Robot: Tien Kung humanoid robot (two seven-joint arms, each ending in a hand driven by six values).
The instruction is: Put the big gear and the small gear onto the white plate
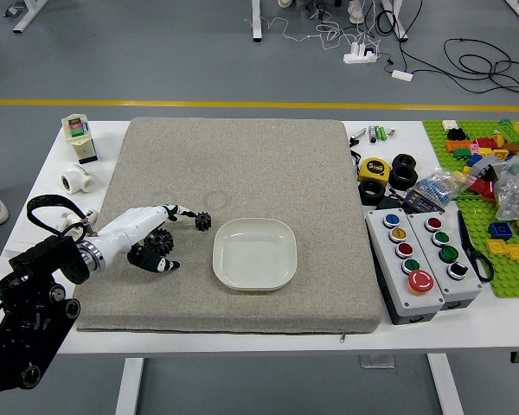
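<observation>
The fingers (170, 210) of the left hand (131, 227) were spread, with the big gear (160, 241) between them and the thumb (156, 259), the small gear (203, 221) just past their tips, and the white plate (255, 253) beyond. Both gears looked rigid, light and hard to damage, best pinched across opposite sides of the toothed rim

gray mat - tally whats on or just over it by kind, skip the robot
big gear: 1
small gear: 1
white plate: 1
total on or just over the gray mat: 3
</observation>
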